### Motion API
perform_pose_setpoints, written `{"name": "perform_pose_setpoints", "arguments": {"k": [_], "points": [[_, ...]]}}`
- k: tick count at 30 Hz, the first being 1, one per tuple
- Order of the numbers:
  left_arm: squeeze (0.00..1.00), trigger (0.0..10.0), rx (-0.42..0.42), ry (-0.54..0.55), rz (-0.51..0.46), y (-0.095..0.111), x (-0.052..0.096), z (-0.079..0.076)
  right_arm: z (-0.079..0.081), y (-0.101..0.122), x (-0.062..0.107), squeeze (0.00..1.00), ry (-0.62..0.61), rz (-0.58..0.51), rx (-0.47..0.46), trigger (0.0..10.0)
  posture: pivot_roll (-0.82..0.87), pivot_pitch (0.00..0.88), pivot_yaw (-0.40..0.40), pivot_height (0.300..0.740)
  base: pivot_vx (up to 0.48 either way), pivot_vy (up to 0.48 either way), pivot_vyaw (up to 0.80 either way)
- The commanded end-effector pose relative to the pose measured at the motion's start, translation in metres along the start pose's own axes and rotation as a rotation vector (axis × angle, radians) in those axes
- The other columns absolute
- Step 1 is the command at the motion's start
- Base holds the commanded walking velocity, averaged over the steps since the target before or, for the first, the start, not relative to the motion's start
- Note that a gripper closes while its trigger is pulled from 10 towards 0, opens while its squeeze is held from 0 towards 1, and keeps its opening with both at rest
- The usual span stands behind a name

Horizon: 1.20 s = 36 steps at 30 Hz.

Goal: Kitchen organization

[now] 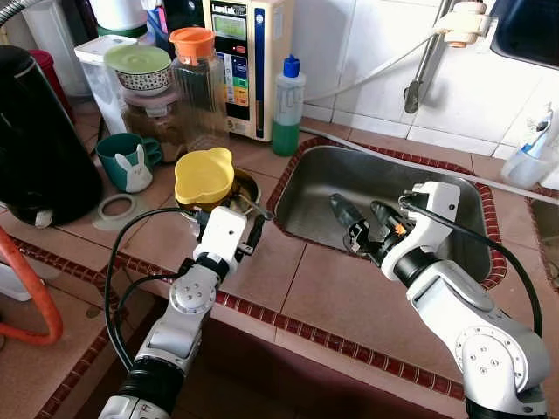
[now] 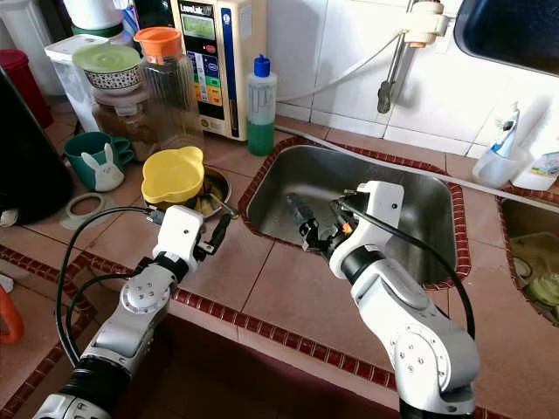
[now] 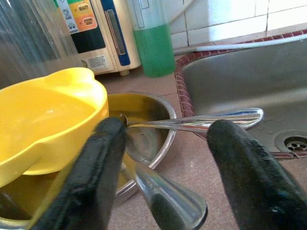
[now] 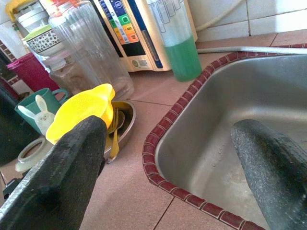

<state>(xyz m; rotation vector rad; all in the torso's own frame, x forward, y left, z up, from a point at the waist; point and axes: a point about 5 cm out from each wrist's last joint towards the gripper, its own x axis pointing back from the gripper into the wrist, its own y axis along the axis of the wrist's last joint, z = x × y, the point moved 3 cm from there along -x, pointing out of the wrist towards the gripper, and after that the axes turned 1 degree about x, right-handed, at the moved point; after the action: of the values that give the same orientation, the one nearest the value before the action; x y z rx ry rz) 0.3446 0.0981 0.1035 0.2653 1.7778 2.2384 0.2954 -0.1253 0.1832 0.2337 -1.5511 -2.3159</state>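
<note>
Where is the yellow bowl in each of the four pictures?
Left eye view: yellow bowl left of the sink, ahead of the left gripper.
Right eye view: same spot.
Left wrist view: close up, beside one finger.
Right wrist view: past one finger.
Shared landmark: green soap bottle.

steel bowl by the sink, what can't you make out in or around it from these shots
- Steel bowl contents: head views, yellow bowl covers most of it.
- Spoon bowl end: left wrist view, hidden behind a left gripper finger.
- Green cup inside: too small.
</note>
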Motion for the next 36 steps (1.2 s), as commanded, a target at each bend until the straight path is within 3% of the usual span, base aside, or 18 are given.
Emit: {"name": "perform_pose_setpoints", "arguments": {"k": [1, 20, 36], "points": [[0.0, 0.0, 0.004, -0.005, -0.012, 0.001, 0.0, -0.001, 0.003, 0.007, 0.001, 0.0, 0.007, -0.018, 0.012, 10.0, 0.03, 0.0, -0.016, 0.74, 0.0, 0.0, 0.0], [0.0, 0.0, 0.017, -0.014, -0.007, -0.003, 0.001, -0.002, 0.005, 0.005, 0.001, 0.0, 0.013, -0.007, 0.009, 10.0, 0.02, 0.0, -0.016, 0.74, 0.0, 0.0, 0.0], [0.0, 0.0, 0.015, -0.011, -0.051, 0.01, -0.003, -0.003, 0.005, 0.005, -0.001, 0.0, 0.01, -0.007, 0.007, 10.0, 0.03, 0.0, -0.014, 0.74, 0.0, 0.0, 0.0]]}}
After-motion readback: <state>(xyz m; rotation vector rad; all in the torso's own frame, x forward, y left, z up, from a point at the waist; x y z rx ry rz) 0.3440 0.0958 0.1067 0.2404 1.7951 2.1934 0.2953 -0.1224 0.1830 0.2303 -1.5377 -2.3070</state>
